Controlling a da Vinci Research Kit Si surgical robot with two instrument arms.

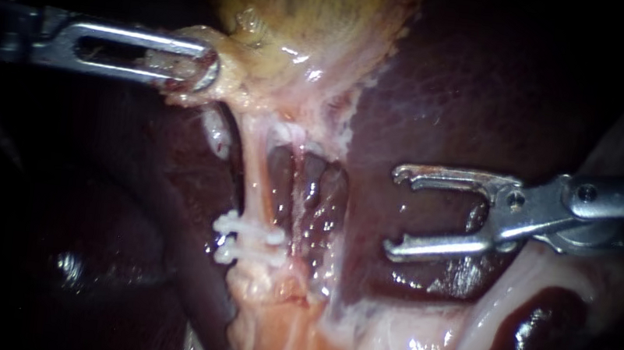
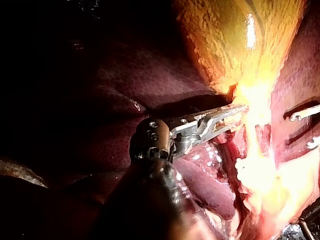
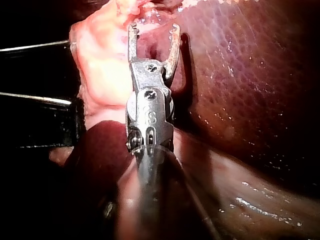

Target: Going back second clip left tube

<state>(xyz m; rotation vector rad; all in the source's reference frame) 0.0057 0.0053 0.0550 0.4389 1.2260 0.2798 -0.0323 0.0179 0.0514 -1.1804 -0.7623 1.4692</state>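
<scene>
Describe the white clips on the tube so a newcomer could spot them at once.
Start at the yellow gallbladder and follow the pale tube running down from it. The clips cross that tube partway down: two white, knobbly pieces on pink tissue, left of the open-jawed right instrument.

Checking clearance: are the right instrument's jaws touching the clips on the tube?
Apart. Endoscope view: the right instrument, jaws open, sits over the liver, bare tissue showing between it and the clips on the tube.
</scene>
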